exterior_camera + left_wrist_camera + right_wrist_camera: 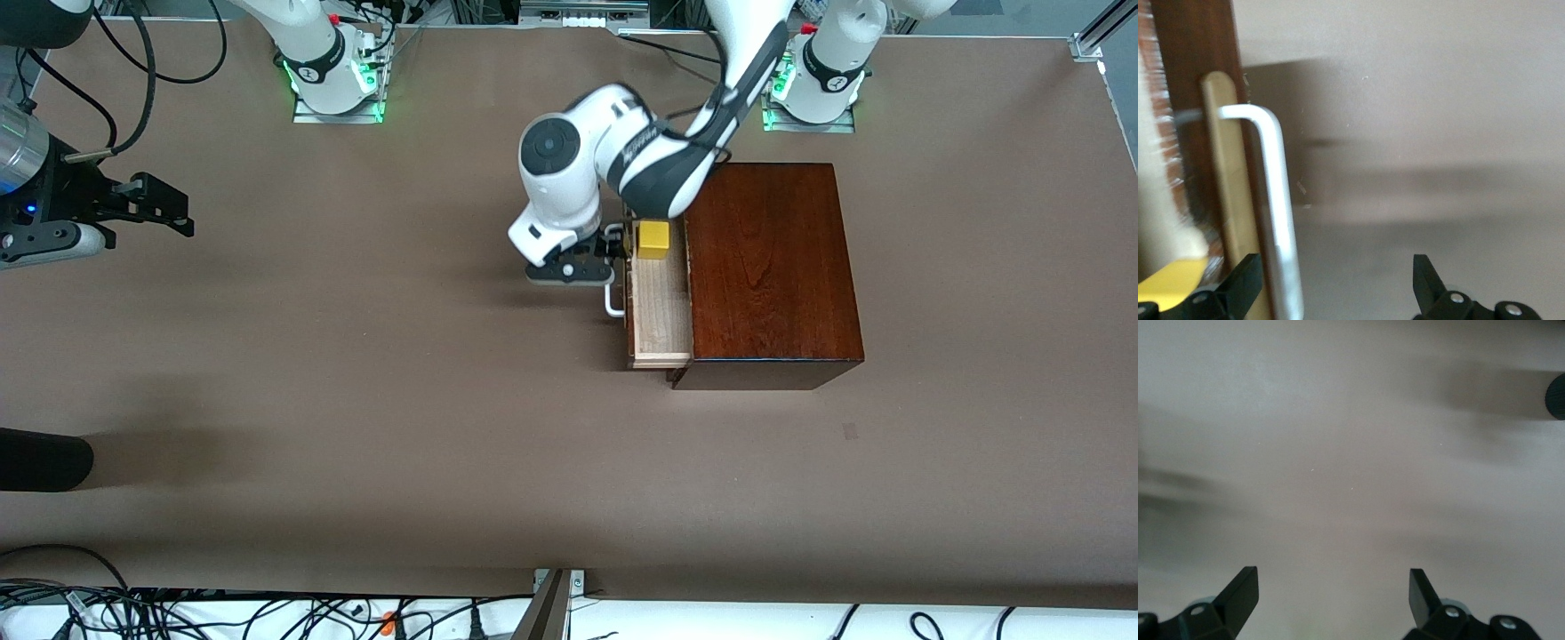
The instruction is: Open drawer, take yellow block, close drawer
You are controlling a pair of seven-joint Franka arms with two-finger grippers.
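Clear of the handle (pixel 1275 200) with spread fingers, left claw (pixel 605 258) moves above the drawer (pixel 660 311) front. Drawer partly out of the box (pixel 769 267); block (pixel 653 239) inside, just beside that claw. Right claw (pixel 164 212), open over bare table (pixel 356 400), waiting.

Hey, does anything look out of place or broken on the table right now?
Nothing stands out. The drawer is pulled partly out of its wooden box, with the yellow block in it. The left pincer is open above the handle; the right pincer waits open.
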